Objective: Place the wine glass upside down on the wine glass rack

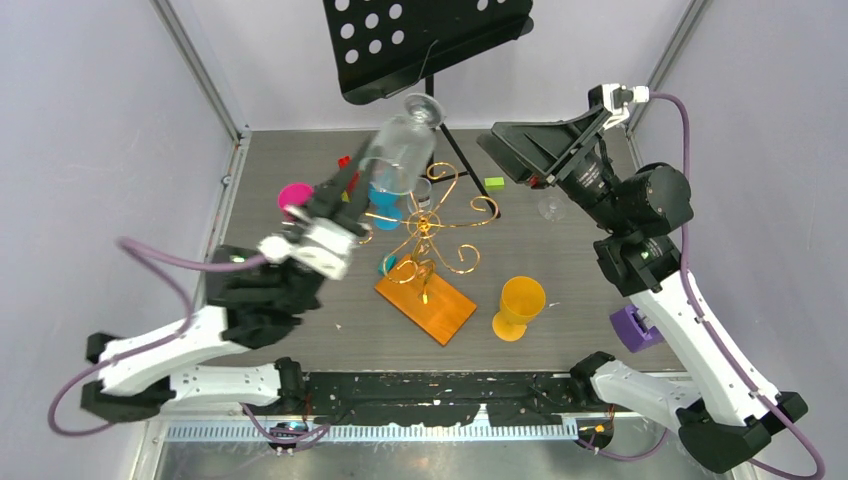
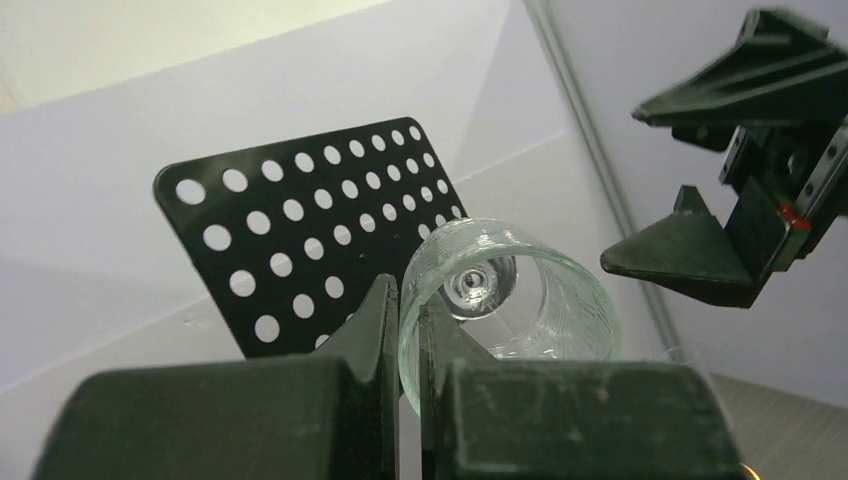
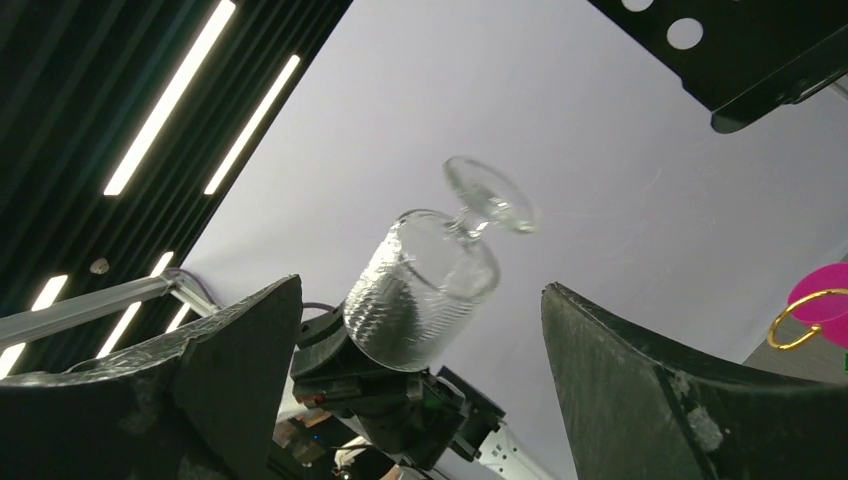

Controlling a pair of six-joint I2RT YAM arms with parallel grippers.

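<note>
Left wrist: pincer (image 2: pixel 408 305) clamps glass (image 2: pixel 565 300) (rim)

Overhead view down onto table (image 1: pixel 580 300), wrist views close, angled upward, sharing wine glass (image 3: pixel 425 290)

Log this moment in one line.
left pincer: shut on wine glass rim | wine glass: lifted, tilted, foot uppermost | right pincer: open, empty | wine glass rack: no glass hung
</note>
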